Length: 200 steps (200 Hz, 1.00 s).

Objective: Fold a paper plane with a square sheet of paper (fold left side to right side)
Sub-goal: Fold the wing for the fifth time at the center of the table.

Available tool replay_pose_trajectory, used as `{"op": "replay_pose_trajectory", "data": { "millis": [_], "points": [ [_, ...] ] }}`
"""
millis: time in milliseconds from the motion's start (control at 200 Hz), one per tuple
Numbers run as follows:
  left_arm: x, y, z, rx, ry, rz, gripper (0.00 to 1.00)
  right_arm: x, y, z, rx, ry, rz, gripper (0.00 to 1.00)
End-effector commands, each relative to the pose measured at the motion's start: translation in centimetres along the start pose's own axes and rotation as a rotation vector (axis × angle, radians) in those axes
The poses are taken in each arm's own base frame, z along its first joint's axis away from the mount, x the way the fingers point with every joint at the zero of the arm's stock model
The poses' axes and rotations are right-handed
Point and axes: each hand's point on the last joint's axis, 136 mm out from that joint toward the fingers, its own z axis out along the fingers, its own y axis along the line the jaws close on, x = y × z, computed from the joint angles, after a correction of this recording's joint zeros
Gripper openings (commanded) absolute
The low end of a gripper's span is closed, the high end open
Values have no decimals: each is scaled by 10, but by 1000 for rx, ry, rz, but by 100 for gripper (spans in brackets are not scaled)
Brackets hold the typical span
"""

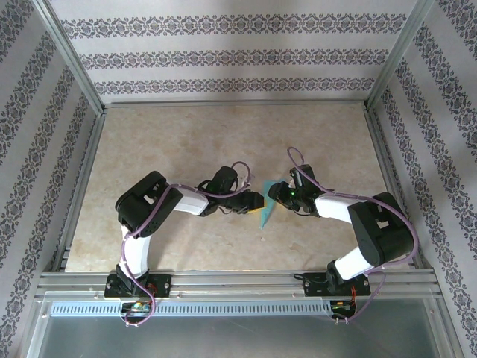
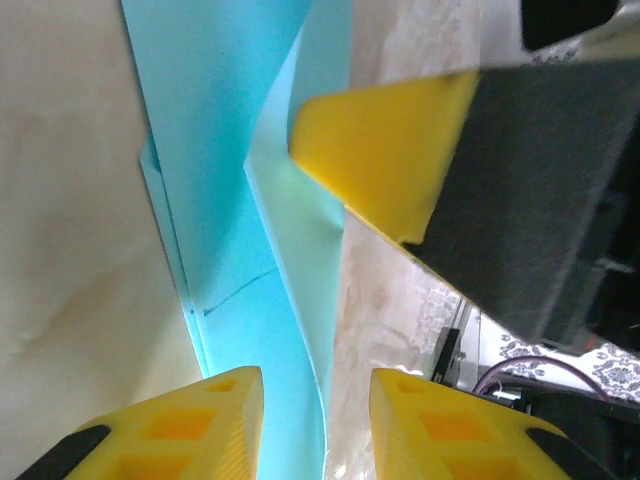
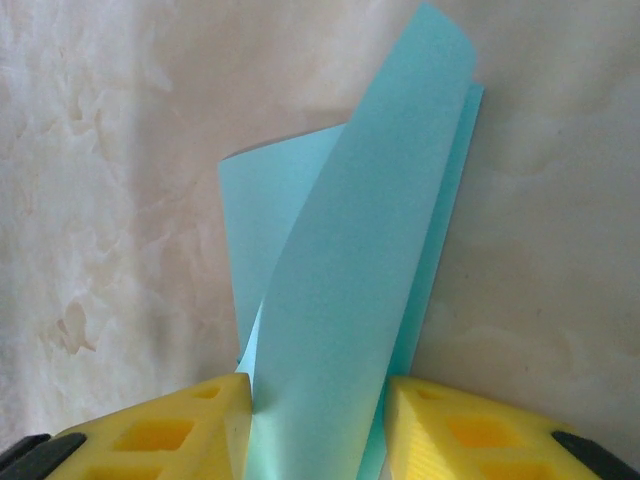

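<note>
Left gripper (image 2: 315, 390), jaws apart with the paper's (image 2: 230, 200) edge passing between them, faces right gripper (image 3: 318, 390), half-open around the curled paper, grip impossible to tell, the paper standing near the table's (image 1: 223, 142) middle, slightly toward its near edge.

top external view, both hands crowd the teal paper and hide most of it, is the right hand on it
Observer: On the right wrist camera the teal paper runs between the fingers of the right hand; whether it is pinched I cannot tell.
Operator: is it lying flat
Observer: No, one flap curls up above the folded layers under it.
Operator: and the left hand
Observer: The left hand is open, with a gap between the paper strip and one finger.
</note>
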Motion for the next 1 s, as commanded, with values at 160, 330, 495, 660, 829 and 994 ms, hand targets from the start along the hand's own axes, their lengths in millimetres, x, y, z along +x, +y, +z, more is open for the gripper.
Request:
{"op": "replay_pose_trajectory", "data": {
  "millis": [160,330,495,660,829,994],
  "points": [
    [-14,4,0,-13,-4,3,34,9,-7,12,33,17,-23,42],
    [-18,1,6,10,3,1,34,9,-6,12,33,18,-27,42],
    [-20,4,10,-1,8,-1,34,9,-7,12,35,19,-27,42],
    [-19,7,15,-3,20,-7,30,9,-6,12,36,18,-31,42],
    [-18,12,17,-31,28,-5,20,9,-6,13,39,19,-32,42],
    [-18,19,17,-63,21,-6,10,9,-6,13,40,20,-35,42]
  ]
}}
